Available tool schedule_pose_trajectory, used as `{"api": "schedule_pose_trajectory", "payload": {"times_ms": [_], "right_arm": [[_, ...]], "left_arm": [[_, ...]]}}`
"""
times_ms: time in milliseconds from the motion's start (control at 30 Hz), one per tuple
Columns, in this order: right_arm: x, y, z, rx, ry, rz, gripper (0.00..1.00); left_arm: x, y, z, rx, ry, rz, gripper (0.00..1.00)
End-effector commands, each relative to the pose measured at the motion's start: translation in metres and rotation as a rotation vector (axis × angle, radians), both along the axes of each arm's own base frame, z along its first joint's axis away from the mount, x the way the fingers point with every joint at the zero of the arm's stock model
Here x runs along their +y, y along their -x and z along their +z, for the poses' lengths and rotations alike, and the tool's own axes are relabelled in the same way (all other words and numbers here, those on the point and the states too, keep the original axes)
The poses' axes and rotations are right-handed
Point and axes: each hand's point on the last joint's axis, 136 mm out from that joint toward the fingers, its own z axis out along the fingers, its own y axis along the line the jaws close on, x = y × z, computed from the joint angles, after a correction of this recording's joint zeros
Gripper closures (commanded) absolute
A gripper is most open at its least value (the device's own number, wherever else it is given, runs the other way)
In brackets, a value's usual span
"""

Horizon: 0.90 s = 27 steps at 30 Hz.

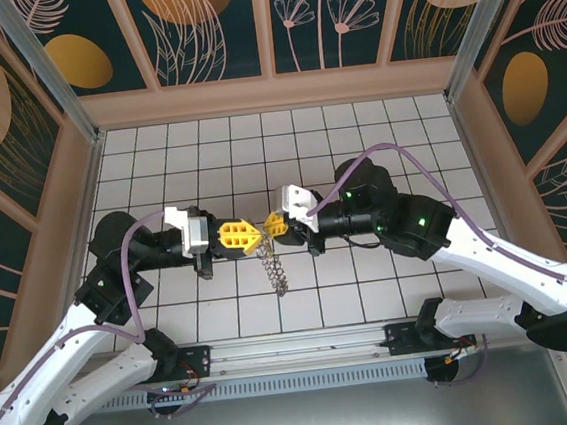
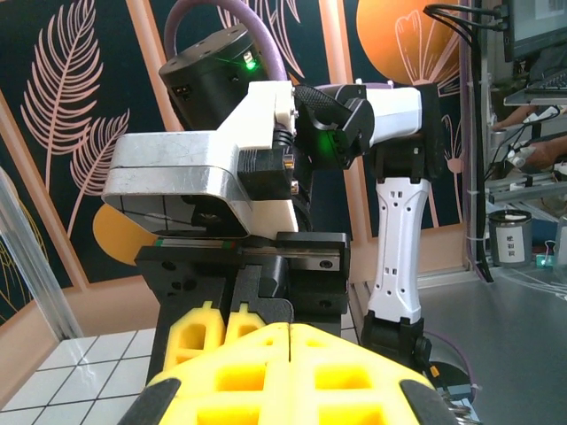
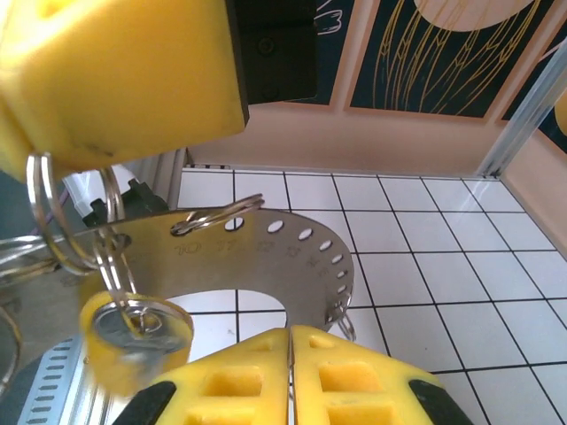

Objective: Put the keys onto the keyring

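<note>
The right wrist view resolves the perforated keyring [image 3: 266, 257] just beyond the right gripper [image 3: 290, 335], pressed together; the left wrist view shows the left gripper [image 2: 291, 341] likewise closed.

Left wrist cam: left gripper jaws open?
No, the left gripper has its yellow fingers pressed together, with just a thin seam between them.

White-tiled tabletop [image 1: 356, 135] with dark grout lines, enclosed by dark panels [image 1: 237, 46] printed with tan leaves, beige-framed.

Bright even light, soft shadows, blurred foreground, faint sheen on keyring [image 3: 266, 257].
</note>
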Motion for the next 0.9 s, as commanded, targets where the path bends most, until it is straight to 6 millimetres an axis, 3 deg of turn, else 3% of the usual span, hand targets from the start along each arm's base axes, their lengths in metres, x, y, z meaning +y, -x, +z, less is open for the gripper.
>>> {"api": "schedule_pose_trajectory", "payload": {"times_ms": [0, 167, 367, 867], "right_arm": [[-0.009, -0.001, 0.018, -0.032, -0.075, -0.03, 0.88], [-0.031, 0.007, 0.034, -0.066, -0.167, -0.073, 0.74], [-0.044, 0.036, 0.053, -0.113, -0.266, 0.018, 0.69], [-0.013, 0.037, 0.052, -0.133, -0.298, 0.096, 0.7]], "left_arm": [[0.005, 0.009, 0.016, -0.049, 0.055, -0.014, 1.0], [0.006, 0.01, 0.014, -0.05, 0.05, -0.014, 1.0], [0.002, 0.012, 0.009, -0.038, 0.028, -0.05, 1.0], [0.002, 0.013, 0.009, -0.037, 0.03, -0.059, 1.0]]}}
